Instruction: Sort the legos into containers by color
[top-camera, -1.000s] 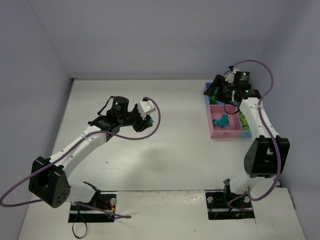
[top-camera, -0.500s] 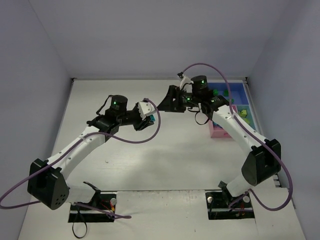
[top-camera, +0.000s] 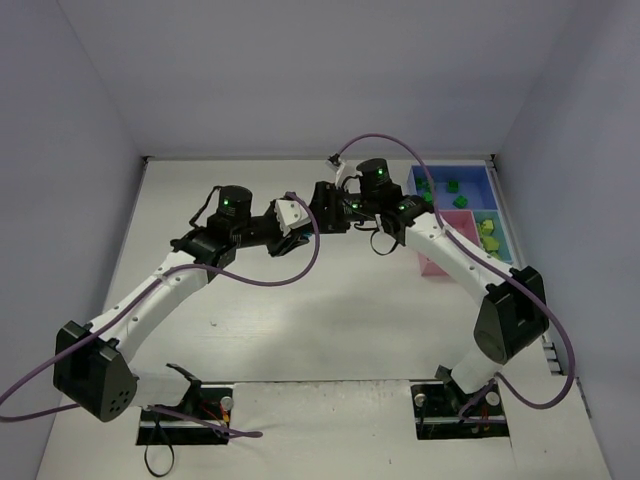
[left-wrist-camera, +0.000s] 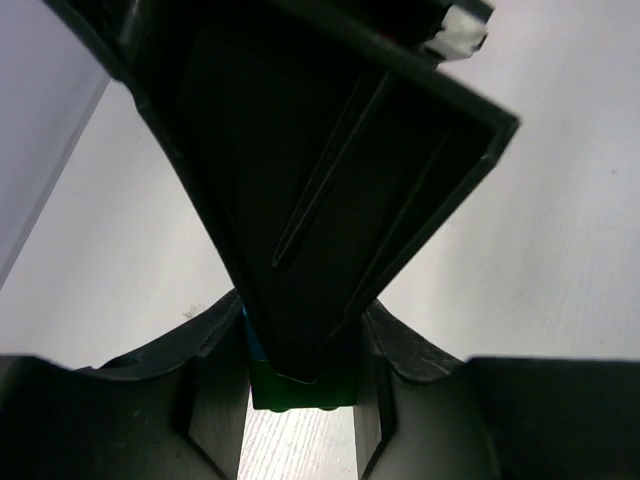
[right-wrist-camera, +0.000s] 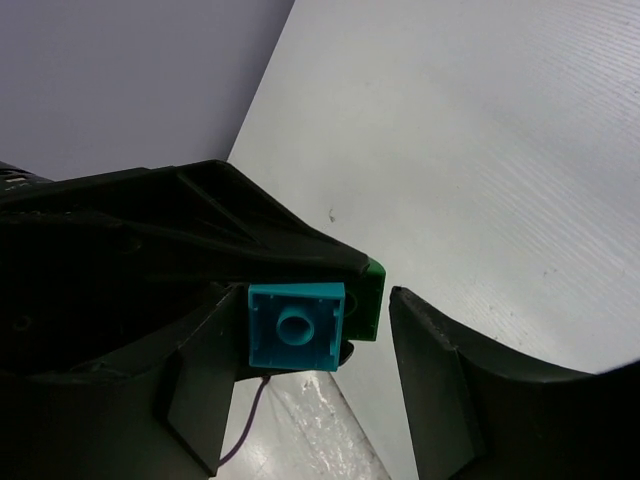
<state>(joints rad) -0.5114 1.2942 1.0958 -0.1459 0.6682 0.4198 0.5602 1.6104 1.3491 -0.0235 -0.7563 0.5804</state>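
My left gripper (top-camera: 300, 228) is shut on a short stack of a cyan brick (right-wrist-camera: 295, 325) joined to a dark green brick (right-wrist-camera: 368, 300), held above mid-table. In the left wrist view the stack (left-wrist-camera: 300, 388) sits between my fingers, mostly hidden by the right gripper's finger. My right gripper (top-camera: 322, 214) is open with its jaws either side of the stack; a gap shows beside the green brick. The joined containers stand at the far right: blue (top-camera: 478, 178) with dark green bricks (top-camera: 453, 186), light blue (top-camera: 497, 215) with yellow-green bricks (top-camera: 488, 229), and pink (top-camera: 436, 265), partly hidden by my right arm.
Walls enclose the white table at the back and both sides. Purple cables loop from both wrists near the meeting point. The arm bases and their mounting plates sit at the near edge.
My right arm has swung left from over the containers to the table's middle and met the left gripper. The left gripper has risen slightly, still holding the stack.
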